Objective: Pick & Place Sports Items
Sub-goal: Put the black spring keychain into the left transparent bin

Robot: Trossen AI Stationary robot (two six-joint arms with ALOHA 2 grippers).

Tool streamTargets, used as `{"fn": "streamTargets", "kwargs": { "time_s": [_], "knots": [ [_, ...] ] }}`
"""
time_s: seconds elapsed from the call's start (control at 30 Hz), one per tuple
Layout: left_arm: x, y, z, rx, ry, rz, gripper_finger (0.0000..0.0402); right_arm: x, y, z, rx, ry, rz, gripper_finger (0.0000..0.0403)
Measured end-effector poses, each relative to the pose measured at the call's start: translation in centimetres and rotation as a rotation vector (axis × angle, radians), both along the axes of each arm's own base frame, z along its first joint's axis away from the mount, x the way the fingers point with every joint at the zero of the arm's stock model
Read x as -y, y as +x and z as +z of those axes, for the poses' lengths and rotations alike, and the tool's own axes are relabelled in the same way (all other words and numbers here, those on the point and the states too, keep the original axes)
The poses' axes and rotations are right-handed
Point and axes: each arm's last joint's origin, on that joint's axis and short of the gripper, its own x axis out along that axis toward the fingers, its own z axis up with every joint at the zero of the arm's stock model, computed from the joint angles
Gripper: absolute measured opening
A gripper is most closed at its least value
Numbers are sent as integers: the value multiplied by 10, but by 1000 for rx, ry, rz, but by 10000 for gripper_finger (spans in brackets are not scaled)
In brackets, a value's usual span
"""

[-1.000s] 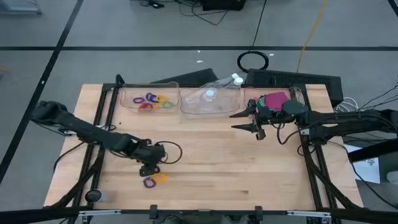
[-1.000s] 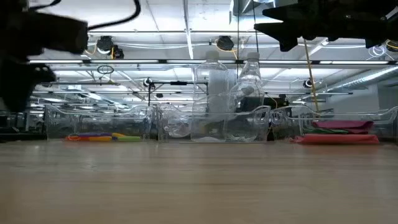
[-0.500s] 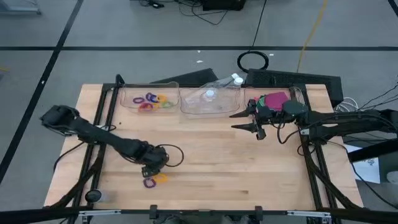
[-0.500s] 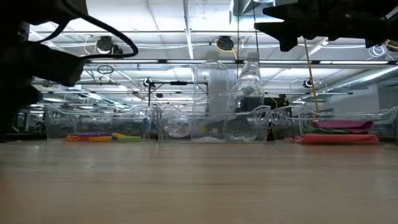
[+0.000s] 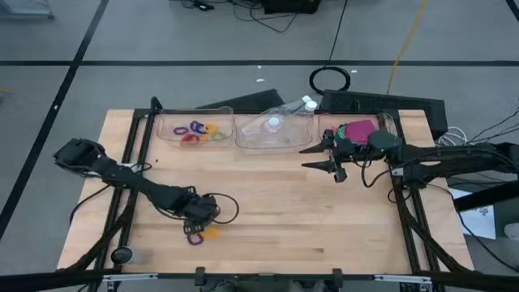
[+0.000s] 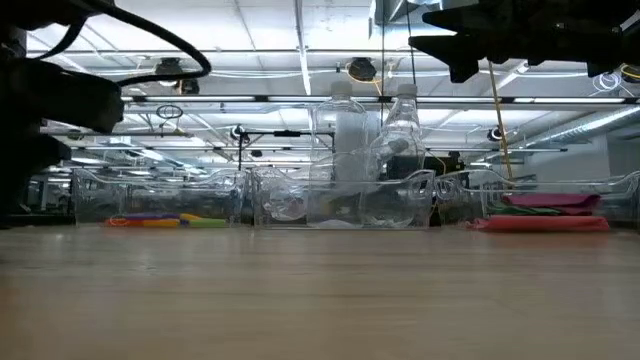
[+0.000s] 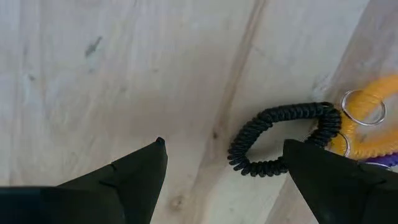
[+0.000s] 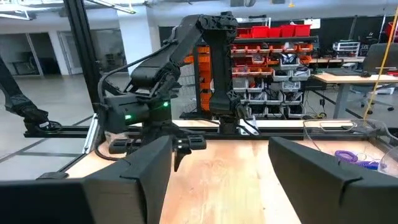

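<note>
Reaching down with wide-apart fingers, the left gripper [image 7: 224, 163] sits over the black ring [image 7: 283, 137] and should squeeze it next.

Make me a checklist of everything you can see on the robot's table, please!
Surface: wooden table, bare in the middle.
Job's things: black coil ring, orange ring and purple ring near the front; more rings in left clear bin; pink and green pieces in right bin.
Clutter: plastic bottles in middle bin.
Grippers: left gripper open over black ring; right gripper open, raised.
Cables: black loop on floor.
Surroundings: shelving, another robot arm.
</note>
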Motion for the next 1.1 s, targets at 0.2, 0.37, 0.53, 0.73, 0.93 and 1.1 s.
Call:
{"fn": "streamTargets", "kwargs": {
  "time_s": [0.2,0.37,0.53,0.73,0.93,1.1],
  "knots": [
    [5,0,0,38,22,-14,268,0,0,0,0,0,0,196],
    [5,-3,-3,48,43,-30,268,0,0,0,0,0,0,196],
    [2,-8,-10,23,48,-9,268,0,0,0,1,0,1,196],
    [0,-11,-13,29,78,-6,268,0,0,0,2,0,1,196],
    [-8,-9,-16,22,84,19,230,0,0,1,6,-1,1,196],
    [-17,-6,-17,19,96,50,147,0,0,1,6,-1,1,196]
  ]
}}
